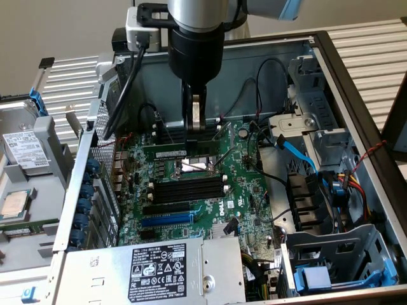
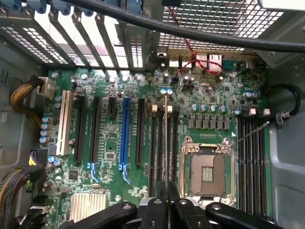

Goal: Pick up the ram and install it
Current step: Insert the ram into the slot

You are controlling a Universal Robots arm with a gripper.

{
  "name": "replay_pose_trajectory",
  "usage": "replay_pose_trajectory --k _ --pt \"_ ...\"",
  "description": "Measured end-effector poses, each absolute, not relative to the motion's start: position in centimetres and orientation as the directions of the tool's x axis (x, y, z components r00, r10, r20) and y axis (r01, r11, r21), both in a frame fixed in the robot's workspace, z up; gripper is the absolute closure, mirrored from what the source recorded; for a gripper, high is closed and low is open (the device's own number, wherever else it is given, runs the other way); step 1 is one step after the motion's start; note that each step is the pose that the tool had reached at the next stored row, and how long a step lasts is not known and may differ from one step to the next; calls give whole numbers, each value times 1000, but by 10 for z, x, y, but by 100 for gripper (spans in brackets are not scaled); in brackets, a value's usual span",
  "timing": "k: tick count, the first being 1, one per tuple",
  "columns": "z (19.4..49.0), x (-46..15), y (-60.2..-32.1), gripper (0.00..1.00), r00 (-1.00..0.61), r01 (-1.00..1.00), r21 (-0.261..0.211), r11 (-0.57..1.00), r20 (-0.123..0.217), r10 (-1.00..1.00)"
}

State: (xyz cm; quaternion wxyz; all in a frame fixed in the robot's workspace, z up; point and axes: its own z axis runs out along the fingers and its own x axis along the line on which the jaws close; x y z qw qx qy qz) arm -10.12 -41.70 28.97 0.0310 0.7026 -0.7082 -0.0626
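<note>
The ram (image 1: 165,153) is a thin green stick with a white label. It lies level along the black memory slots (image 1: 170,136) on the near side of the CPU socket (image 1: 194,166), low over the motherboard. My gripper (image 1: 194,136) comes straight down from above and is shut on the stick partway along its length. In the wrist view the ram (image 2: 165,138) appears edge-on as a thin line running out from the shut gripper (image 2: 167,188), in line with the memory slots (image 2: 158,148) beside the socket (image 2: 207,169). I cannot tell whether it is seated in a slot.
The open computer case has a metal wall (image 1: 82,190) on the exterior view's left and a drive cage (image 1: 318,133) on the right. A blue expansion slot (image 1: 166,219), more memory slots (image 1: 187,189), the power supply (image 1: 152,270) and a blue cable (image 1: 299,152) surround the socket.
</note>
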Motion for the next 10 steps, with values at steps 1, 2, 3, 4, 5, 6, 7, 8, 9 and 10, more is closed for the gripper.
replay_pose_trajectory --k 1,2,3,4,5,6,7,8,9,10 --pt "288 -101 -417 88 -11 -991 132 5 -44 -999" --pt "286 -101 -417 88 -11 -991 132 5 -44 -999" --pt "284 -101 -416 88 -11 -991 132 5 -44 -999" --pt "282 -102 -416 88 -11 -991 132 5 -44 -999" --pt "281 -102 -416 88 -11 -991 132 5 -44 -999" --pt "279 -102 -416 88 -11 -991 132 5 -44 -999" --pt "277 -102 -416 88 -11 -991 132 5 -44 -999" --pt "275 -102 -416 88 -11 -991 132 5 -44 -999" --pt "273 -102 -416 88 -11 -991 132 5 -44 -999" --pt "271 -102 -416 88 -11 -991 132 5 -44 -999"
